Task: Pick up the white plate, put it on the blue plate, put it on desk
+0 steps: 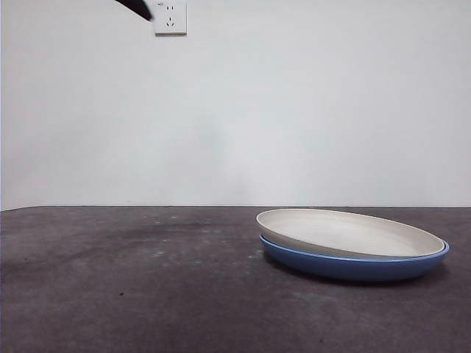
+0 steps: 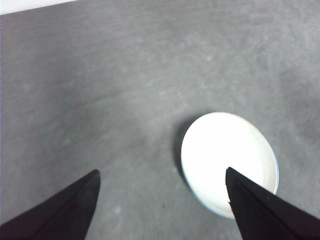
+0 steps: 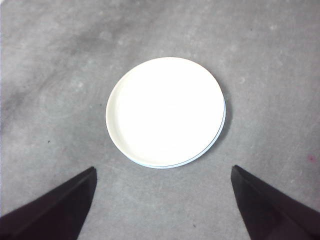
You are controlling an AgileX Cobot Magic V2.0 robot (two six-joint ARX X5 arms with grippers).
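So the white plate (image 1: 346,232) already sits tilted inside the blue plate (image 1: 353,266) on the desk (image 1: 132,287), meaning the stacking part looks done. Both the left gripper (image 2: 160,200) and right gripper (image 3: 162,200) hang high above, jaws spread wide, holding nothing. Probably just setting things down remains, if anything.

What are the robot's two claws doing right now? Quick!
Left gripper: open, holding nothing, above the desk.
Right gripper: open, holding nothing, high up and off to the side of the plates.
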